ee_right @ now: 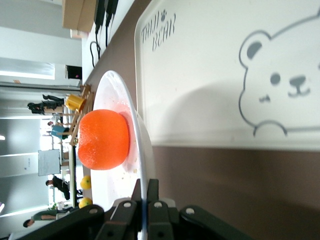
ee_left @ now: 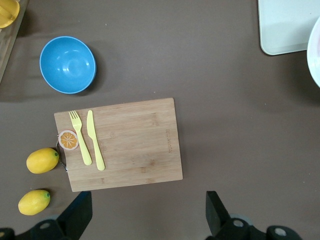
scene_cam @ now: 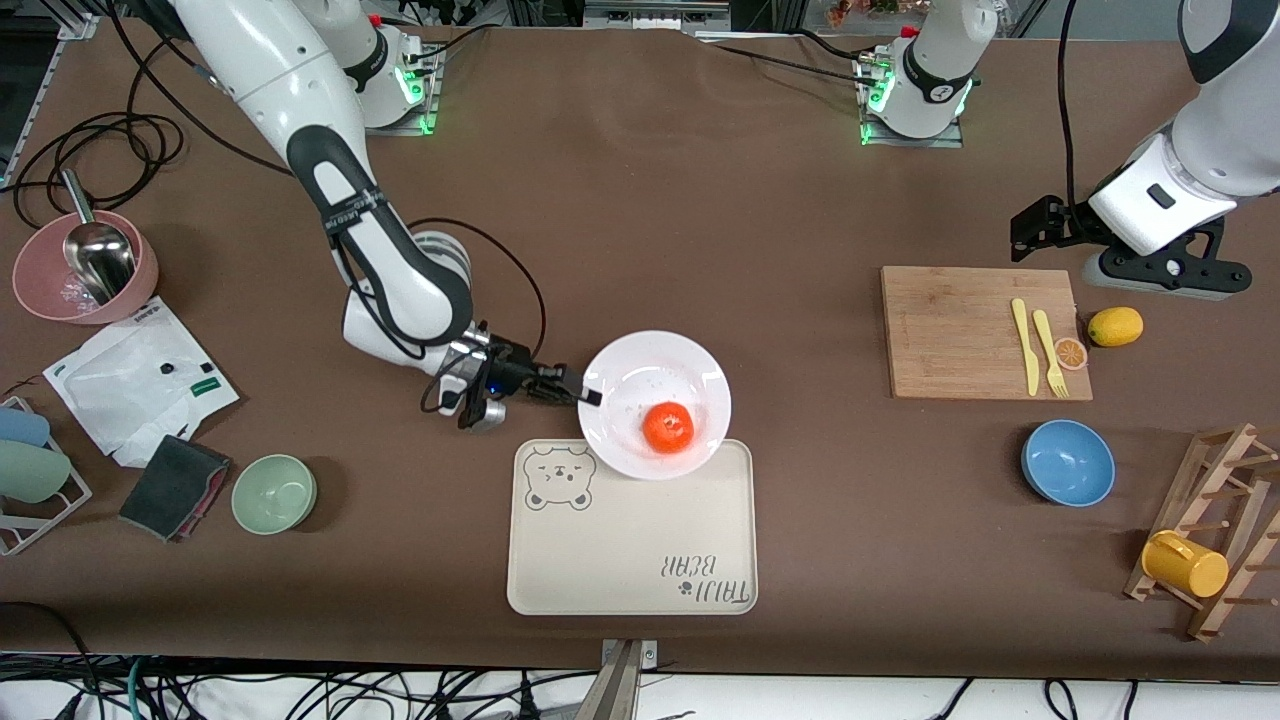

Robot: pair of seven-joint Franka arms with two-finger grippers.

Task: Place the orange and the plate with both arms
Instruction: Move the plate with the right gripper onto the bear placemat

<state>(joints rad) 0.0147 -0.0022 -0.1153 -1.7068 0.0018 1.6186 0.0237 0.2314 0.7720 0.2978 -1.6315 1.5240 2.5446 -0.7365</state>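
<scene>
Front view: going from the right arm's end of the table toward the left arm's, the right arm reaches down from its base and stretches out low and level, its right gripper (scene_cam: 583, 391) clamped on the rim of the plate (scene_cam: 640, 362). The right wrist view shows the two fingers (ee_right: 151, 196) pinched together with the thin white rim (ee_right: 141, 165) between them. The plate sits tilted, its nearer edge over the farther edge of the one bear-print tray (scene_cam: 632, 545), and the single orange (scene_cam: 668, 427) lies in the plate (ee_right: 109, 83), toward its nearer side; the wrist view shows the orange (ee_right: 103, 139) resting against the plate's inner wall. The rest of the tray (ee_right: 225, 65) is bare.

Toward the left arm's end lie one cutting board (scene_cam: 982, 332) carrying one yellow knife (scene_cam: 1024, 346) and one yellow fork (scene_cam: 1049, 352), and two lemons (ee_left: 42, 160) beside it. The left gripper (ee_left: 149, 210) hangs over bare tabletop just beside the board (ee_left: 120, 144), jaws spread wide and holding nothing. One blue bowl (scene_cam: 1067, 462) sits nearer the camera.
</scene>
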